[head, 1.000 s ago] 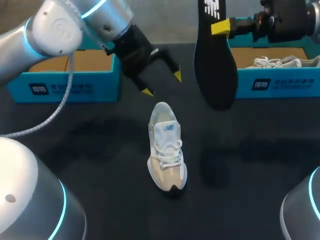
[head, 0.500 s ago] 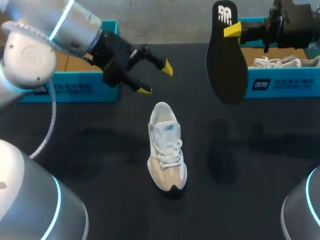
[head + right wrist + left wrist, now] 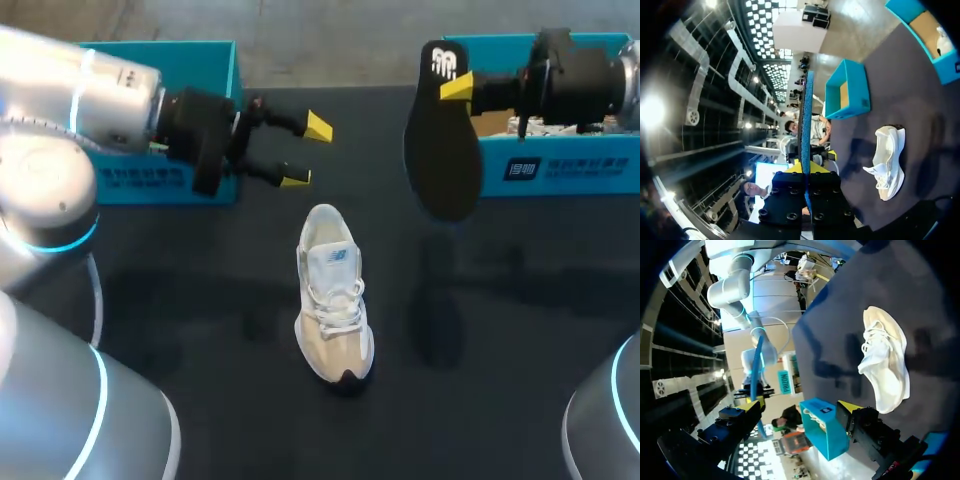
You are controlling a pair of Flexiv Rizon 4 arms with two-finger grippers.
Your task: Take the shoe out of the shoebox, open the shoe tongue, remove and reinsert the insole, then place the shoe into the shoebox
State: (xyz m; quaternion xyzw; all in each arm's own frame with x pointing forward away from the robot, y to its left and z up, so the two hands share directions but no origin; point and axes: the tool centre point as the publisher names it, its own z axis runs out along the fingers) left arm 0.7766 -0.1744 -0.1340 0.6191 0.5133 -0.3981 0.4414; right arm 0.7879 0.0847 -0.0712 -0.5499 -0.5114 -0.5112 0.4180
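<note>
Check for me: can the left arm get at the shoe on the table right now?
Probably yes. The left gripper is open and empty, hovering just past the heel of the shoe, with nothing between them. The insole hangs from the right gripper, off to the side.

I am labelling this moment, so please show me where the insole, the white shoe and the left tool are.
insole [image 3: 440, 160]: head view, middle of its black face.
white shoe [image 3: 335, 298]: head view, on the laces.
left tool [image 3: 306, 153]: head view, midway between its yellow tips.
</note>
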